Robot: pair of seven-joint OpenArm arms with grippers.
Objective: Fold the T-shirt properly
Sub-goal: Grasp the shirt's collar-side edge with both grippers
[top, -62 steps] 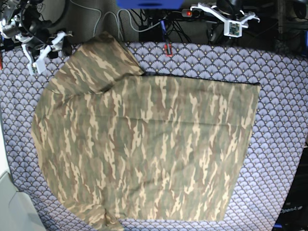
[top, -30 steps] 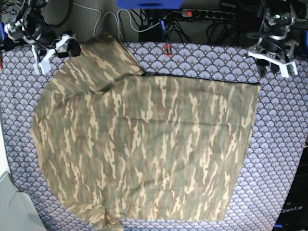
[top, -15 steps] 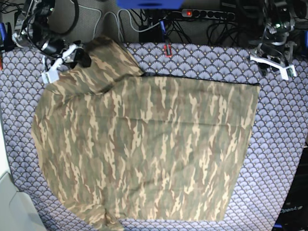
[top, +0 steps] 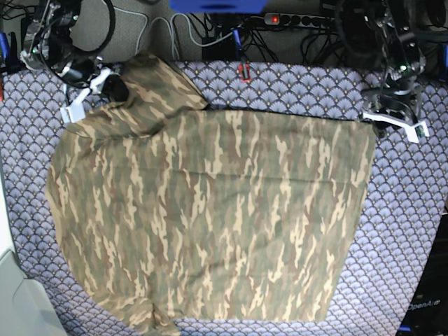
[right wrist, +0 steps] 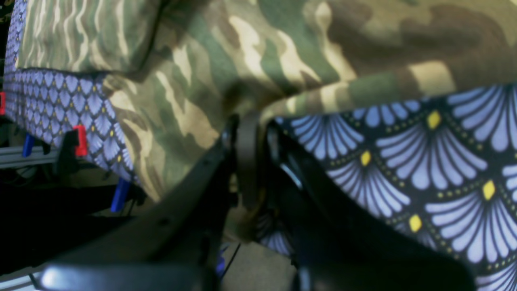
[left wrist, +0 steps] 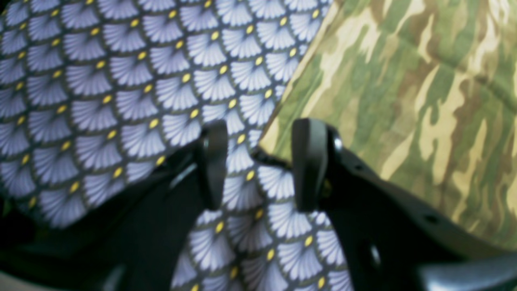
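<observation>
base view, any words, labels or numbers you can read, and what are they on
"OpenArm": faint light lettering on the dark part at the lower right corner, past the patterned cloth; the last letters are cut off or blurred.
No print is readable on the T-shirt, only camouflage.
Both wrist views show no text.

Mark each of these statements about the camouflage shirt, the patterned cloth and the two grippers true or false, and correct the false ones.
1. The right gripper is shut on the T-shirt. True.
2. The left gripper is clamped on the shirt's corner. False: its fingers stand apart over the fan-patterned cloth, with the shirt's corner just beyond them.
3. The T-shirt is already folded into a small rectangle. False: it lies spread wide over the cloth.
4. The fan-patterned cloth shows on both sides of the shirt. True.
5. The grippers are at opposite far corners of the shirt. True.
</observation>
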